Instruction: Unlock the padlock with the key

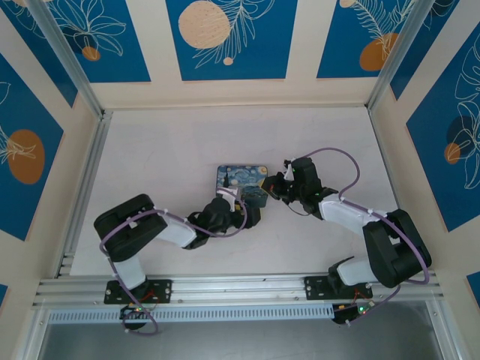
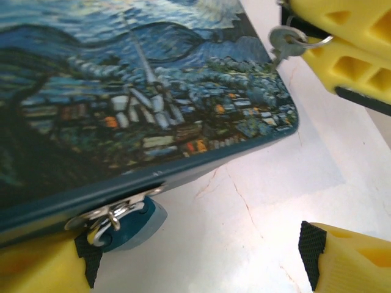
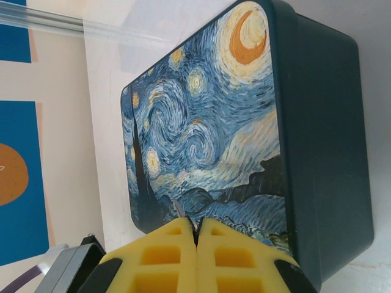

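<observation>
**Tiny teal-bodied padlock (image 2: 128, 224) with thin metal shackle hangs at the tin's edge**

The padlock sits against the rectangular swirly-painted blue tin box (image 2: 153, 91), just beside one finger of the left gripper (image 2: 195, 256), whose yellow fingers are spread wide. The right gripper (image 3: 197, 235) has its fingers clenched on the small pale metal key (image 2: 282, 44), near the tin's corner.

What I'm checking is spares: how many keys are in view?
2: one key is held by the right fingers and another dangles from its ring, beside the painted tin's corner. Others may be hidden.
</observation>
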Available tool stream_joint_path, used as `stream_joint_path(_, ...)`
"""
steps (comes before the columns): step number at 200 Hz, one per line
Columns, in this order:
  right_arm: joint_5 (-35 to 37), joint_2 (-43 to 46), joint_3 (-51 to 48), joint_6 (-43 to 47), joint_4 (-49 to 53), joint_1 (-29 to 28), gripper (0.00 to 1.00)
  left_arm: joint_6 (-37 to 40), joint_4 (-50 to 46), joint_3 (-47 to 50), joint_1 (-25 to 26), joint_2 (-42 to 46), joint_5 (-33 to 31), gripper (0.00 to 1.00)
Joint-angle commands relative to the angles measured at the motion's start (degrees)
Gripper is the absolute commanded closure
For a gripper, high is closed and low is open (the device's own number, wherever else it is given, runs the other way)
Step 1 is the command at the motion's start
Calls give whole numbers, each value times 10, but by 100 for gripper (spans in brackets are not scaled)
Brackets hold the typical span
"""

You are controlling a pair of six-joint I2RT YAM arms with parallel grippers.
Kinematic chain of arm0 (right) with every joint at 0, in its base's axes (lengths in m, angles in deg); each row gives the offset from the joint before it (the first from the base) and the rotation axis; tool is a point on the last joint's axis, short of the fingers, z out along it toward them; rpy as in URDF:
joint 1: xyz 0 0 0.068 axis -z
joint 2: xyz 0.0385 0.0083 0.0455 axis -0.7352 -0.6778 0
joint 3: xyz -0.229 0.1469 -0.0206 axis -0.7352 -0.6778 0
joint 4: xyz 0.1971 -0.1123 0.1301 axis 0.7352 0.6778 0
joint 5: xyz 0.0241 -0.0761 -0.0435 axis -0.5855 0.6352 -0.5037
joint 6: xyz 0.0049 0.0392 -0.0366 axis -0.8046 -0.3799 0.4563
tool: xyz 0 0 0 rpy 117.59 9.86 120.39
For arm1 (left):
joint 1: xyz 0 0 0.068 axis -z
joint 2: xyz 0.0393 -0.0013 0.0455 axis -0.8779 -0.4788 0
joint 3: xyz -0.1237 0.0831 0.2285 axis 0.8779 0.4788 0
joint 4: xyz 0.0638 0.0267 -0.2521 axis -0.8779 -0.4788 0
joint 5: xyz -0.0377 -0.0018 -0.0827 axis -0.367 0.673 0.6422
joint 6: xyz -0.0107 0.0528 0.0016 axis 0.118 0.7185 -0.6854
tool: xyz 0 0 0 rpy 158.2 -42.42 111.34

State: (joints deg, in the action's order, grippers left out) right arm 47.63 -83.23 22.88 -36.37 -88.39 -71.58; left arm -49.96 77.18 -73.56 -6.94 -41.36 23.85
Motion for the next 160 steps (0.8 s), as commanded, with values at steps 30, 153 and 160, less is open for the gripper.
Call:
stream_joint_path(30,3,-2,-1,14,-2,4,100,-52,59,4,7,-44,-34,19)
stream_joint_path(153,-3,-14,-1,18,-6,13,100,-110,118,0,34,-68,-108,43)
stream_joint_path(160,-5,-14,-1,18,-6,13,100,-119,116,-3,35,-75,-114,43)
